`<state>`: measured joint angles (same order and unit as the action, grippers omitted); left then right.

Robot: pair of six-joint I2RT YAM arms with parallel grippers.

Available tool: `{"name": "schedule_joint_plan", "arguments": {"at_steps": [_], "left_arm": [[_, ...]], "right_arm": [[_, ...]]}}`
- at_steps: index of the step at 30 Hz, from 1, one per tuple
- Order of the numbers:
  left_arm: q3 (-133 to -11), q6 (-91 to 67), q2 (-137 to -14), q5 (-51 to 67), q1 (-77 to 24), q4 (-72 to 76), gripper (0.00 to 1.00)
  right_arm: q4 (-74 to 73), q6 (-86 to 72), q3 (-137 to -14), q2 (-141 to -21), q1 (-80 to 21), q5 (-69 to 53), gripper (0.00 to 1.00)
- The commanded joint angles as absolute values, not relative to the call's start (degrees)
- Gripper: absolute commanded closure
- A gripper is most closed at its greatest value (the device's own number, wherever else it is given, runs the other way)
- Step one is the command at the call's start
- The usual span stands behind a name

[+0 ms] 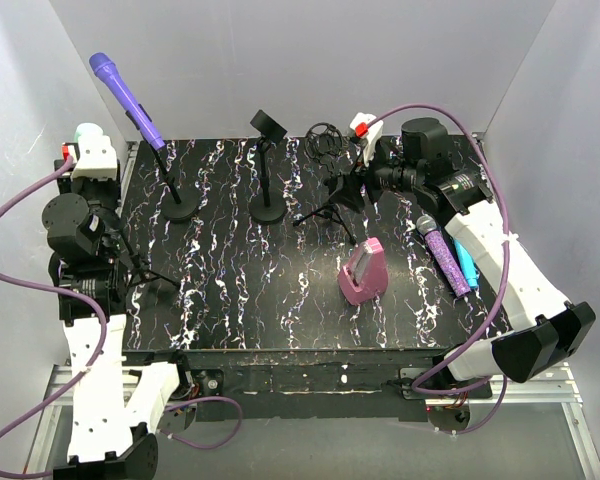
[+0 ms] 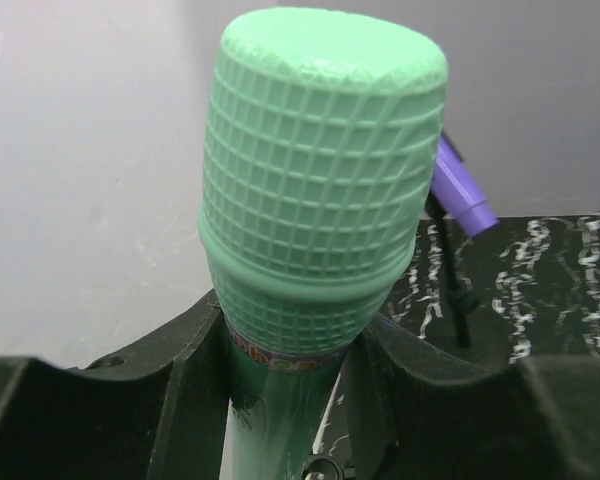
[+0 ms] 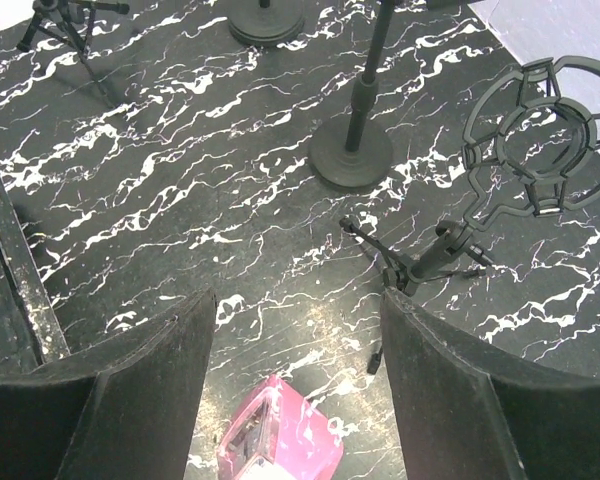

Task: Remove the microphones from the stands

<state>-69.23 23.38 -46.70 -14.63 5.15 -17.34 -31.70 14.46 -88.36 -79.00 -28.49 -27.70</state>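
Observation:
My left gripper is shut on a mint-green microphone, its fingers on both sides of the neck just under the grid head. The head shows at the far left in the top view. A thin black tripod stand stands by the left arm; whether the green microphone sits in it is hidden. A purple microphone sits tilted in a round-base stand. My right gripper is open and empty above the table.
An empty clip stand stands at the back middle. A shock-mount tripod is by the right gripper. A pink holder sits centre-right. A glitter-purple microphone and a blue one lie at right.

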Motion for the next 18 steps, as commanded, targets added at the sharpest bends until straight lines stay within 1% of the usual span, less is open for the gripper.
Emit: {"name": "schedule_joint_plan", "arguments": {"at_steps": [1,6,10,18], "left_arm": [[-70.9,12.2,-47.5,-1.9,4.9,-22.8,1.00],[-71.5,4.8,-48.0,5.1,4.9,-23.0,1.00],[-71.3,1.5,-48.4,9.3,4.7,-21.9,1.00],[-72.5,1.9,-49.1,3.9,4.0,-24.6,1.00]], "right_arm": [[-28.3,13.4,-90.4,-78.5,-28.7,-29.5,0.28],[-26.7,13.3,-92.2,-79.5,-29.6,-34.4,0.29],[-23.5,12.8,-95.6,-81.7,-33.7,-35.7,0.27],[-9.2,6.0,-105.6,-94.5,-46.7,-30.5,0.23]]}}
